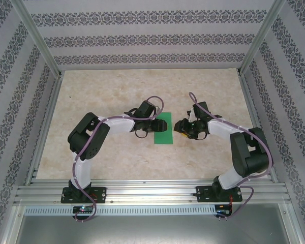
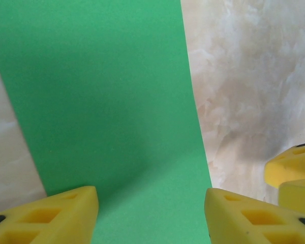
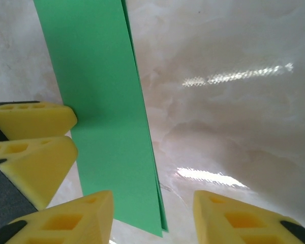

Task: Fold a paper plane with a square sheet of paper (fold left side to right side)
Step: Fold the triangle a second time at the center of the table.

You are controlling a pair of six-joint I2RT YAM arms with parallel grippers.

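**Marbled table [image 1: 117, 91], green paper [image 1: 163, 129] and two claws**

From above, patterned walls [image 1: 142, 40] enclose the beige table. The paper lies flat at its middle as a narrow strip running away from the arms. The left claw [image 1: 148, 127] is over it and the right claw [image 1: 180, 129] is just beside its right edge.

At the left wrist, yellow fingers [image 2: 56, 218] stand apart, released, with the paper flat between them.

At the right wrist, the fingers [image 3: 66, 218] also stand apart, released. The paper's two-layered edge runs down between them.
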